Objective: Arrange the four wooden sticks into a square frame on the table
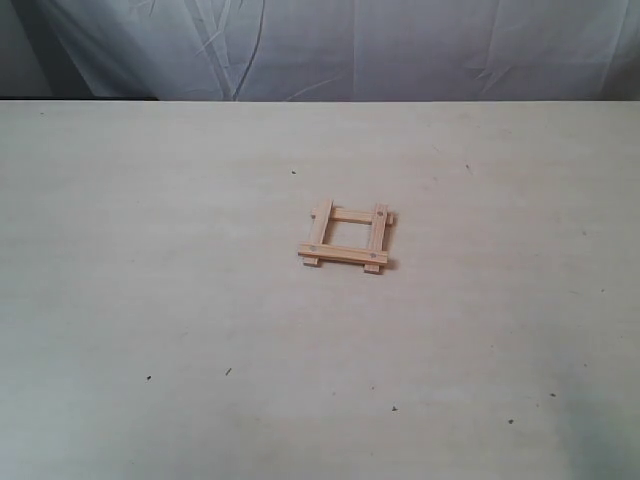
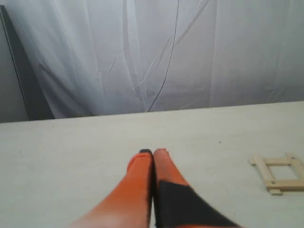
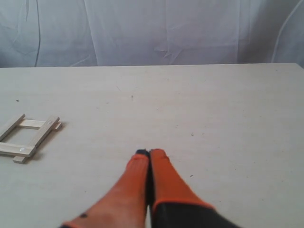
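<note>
The left jaws are clenched, their orange fingers (image 2: 140,175) pressed together with nothing between them, hovering over the wide pale cream wood-grain surface (image 1: 150,300). The small open square frame of pale wooden strips (image 1: 343,256) lies well apart from them, ahead and off toward the right arm's side (image 2: 285,184). From the right jaws it lies equally well apart, ahead and toward the left arm's side (image 3: 42,135). It therefore sits between the two arms, and neither is touching it. The right jaws are clenched too, orange fingers (image 3: 161,175) shut on nothing.

The count is one frame made of four thin flat pale wooden sticks (image 1: 320,232). Two run away from the jaws, and two cross them with ends protruding slightly at the corners. There are two sets of jaws, and no spare stick is in view.

The square looks finished, so the main risk I see is disturbance. The strips seem only to rest across each other, so a low sweep by either arm would likely push a corner out of square or knock a crossing strip off. A jolt to the surface could do the same.
</note>
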